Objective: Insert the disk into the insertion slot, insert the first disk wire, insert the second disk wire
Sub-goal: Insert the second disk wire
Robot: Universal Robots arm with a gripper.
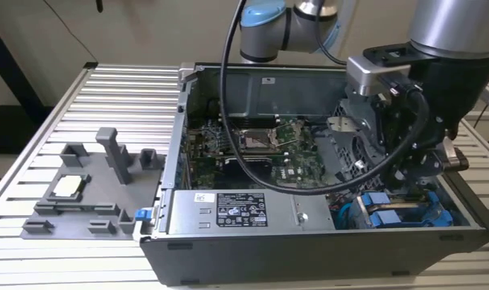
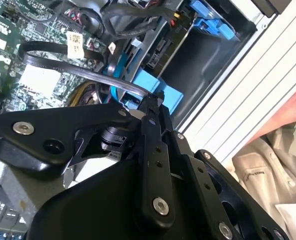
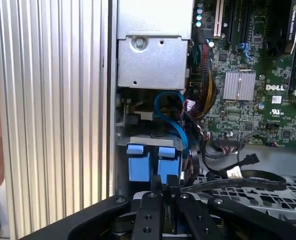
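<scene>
Disk sits seated in the insertion slot at the computer case's front corner, blue end tabs outward, directly ahead of the gripper; disk's long axis runs into the bay; fingers narrow, nearly together, pinching a flat black cable just beside the tabs; arm reaches down into the case, wrist angled toward the drive cage.

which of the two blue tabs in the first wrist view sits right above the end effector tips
The blue tab on the side nearer the motherboard; the end effector lies directly beneath it. The other blue tab sits nearer the ribbed table.
</scene>
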